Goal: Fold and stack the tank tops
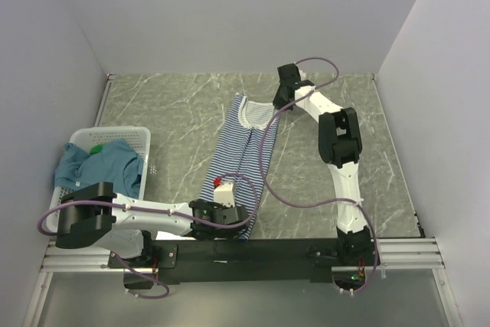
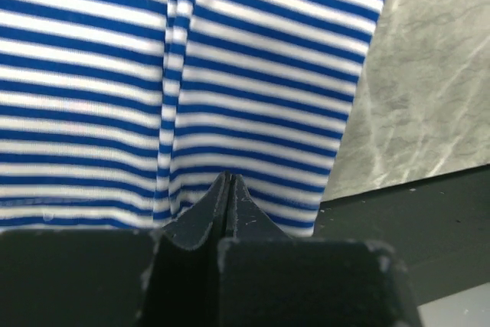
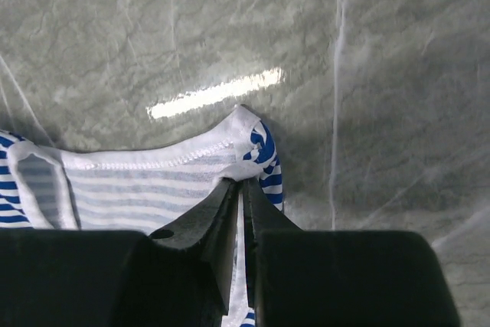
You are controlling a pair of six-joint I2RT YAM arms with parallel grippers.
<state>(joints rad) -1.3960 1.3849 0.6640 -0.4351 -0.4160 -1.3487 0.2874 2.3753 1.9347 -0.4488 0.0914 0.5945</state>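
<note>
Left pincer closed on the hem at its tips, right pincer pinching a shoulder strap, the striped tank top lies stretched between them on the bench: folding seems underway, next needing one end carried over the other.

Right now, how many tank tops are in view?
3. The striped top lies on the table; the teal top is heaped in the basket, the green top peeking out beside it. Others may be hidden.
</note>
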